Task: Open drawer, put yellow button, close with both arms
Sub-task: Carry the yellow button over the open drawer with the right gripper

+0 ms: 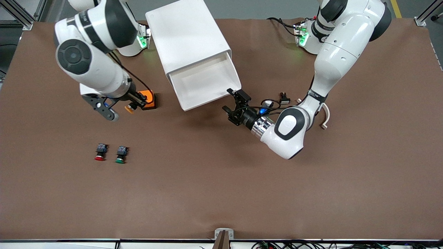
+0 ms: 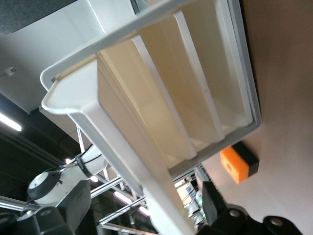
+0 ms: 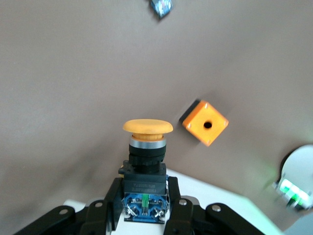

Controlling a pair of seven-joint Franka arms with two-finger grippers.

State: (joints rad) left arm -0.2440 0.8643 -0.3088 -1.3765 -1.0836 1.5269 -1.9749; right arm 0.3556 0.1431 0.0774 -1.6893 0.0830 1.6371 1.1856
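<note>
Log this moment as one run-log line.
drawer: top one pulled out | left gripper: open, at its front corner | right gripper: shut on yellow button, beside orange block

We see a red-capped button (image 1: 100,152) and green-capped button (image 1: 121,154) side by side on the brown table (image 1: 221,186), and an orange block (image 1: 148,99) farther from the camera.

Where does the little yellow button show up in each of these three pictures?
Front view: the yellow button hangs in the right pincer, beside the orange block.
Left wrist view: not in it; the orange block is.
Right wrist view: the yellow button, gripped, with the orange block close by.
</note>
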